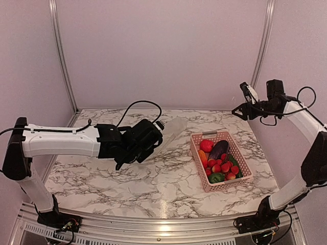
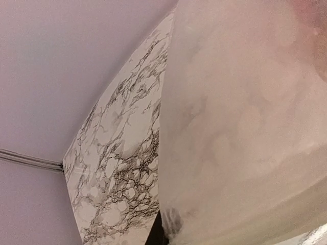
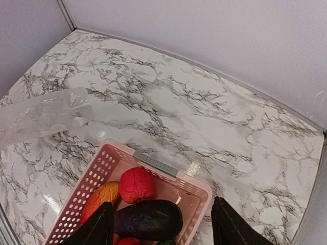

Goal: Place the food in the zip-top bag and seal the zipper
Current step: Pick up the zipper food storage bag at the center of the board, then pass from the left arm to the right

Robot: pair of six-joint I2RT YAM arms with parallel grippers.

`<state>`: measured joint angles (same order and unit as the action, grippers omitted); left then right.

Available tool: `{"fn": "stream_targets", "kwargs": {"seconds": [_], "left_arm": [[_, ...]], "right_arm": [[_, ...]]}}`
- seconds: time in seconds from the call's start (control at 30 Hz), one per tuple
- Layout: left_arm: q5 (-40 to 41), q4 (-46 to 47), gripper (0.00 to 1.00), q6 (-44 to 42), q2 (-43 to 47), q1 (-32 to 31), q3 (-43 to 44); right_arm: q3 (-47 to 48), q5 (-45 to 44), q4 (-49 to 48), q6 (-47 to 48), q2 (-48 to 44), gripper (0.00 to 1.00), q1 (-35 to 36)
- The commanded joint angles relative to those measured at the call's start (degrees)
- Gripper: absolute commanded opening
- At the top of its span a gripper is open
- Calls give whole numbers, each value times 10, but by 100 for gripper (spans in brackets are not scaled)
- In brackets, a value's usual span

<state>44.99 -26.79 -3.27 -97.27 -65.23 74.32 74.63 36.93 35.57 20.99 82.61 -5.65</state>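
Overhead, the pink basket sits right of centre on the marble table, and all the food lies in it: a red round fruit, a purple eggplant, an orange carrot, small red berries and a green pepper.

The left gripper reaches across the middle of the frame. It is clenched on the zip-top bag, which sticks out up and to the right from it, toward the back wall. The bag's far end stops short of the basket's upper left corner, with bare marble between them. The zipper cannot be made out in any view.

The right gripper hangs high at the upper right, well above the basket's far corner and close to the right wall. Its 2 fingers are spread wide and hold nothing.

The lower half of the table, in front of the basket and under the left arm, is bare. The basket's right side lies near the table's right edge.

The left wrist view is mostly filled by the milky bag film close against the lens. Marble and the wall corner show on its left, and a dark finger tip sits at the bottom edge. The right wrist view looks down between its open fingers onto the fruit, eggplant and carrot. The bag lies well apart at its left edge.
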Motion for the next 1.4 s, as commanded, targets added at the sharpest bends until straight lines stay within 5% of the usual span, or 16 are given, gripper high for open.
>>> {"fn": "stream_targets", "kwargs": {"seconds": [0.0, 0.2, 0.6, 1.0, 1.2, 1.37], "left_arm": [[-56, -10, 0, 97, -26, 17, 52], [-78, 23, 0, 220, -48, 35, 102], [-43, 76, 0, 406, 50, 41, 31], [-122, 276, 0, 394, 110, 41, -44], [-149, 277, 0, 394, 104, 41, -48], [-170, 316, 0, 389, 107, 38, -66]], "right_arm": [[37, 26, 44, -10, 10, 62, 105], [112, -3, 53, -25, 29, 62, 241], [214, -28, 85, -19, 74, 61, 399], [335, -77, 86, -65, 178, 82, 490], [356, -73, 77, -89, 196, 92, 493], [353, -193, 56, -128, 209, 84, 499]]}}
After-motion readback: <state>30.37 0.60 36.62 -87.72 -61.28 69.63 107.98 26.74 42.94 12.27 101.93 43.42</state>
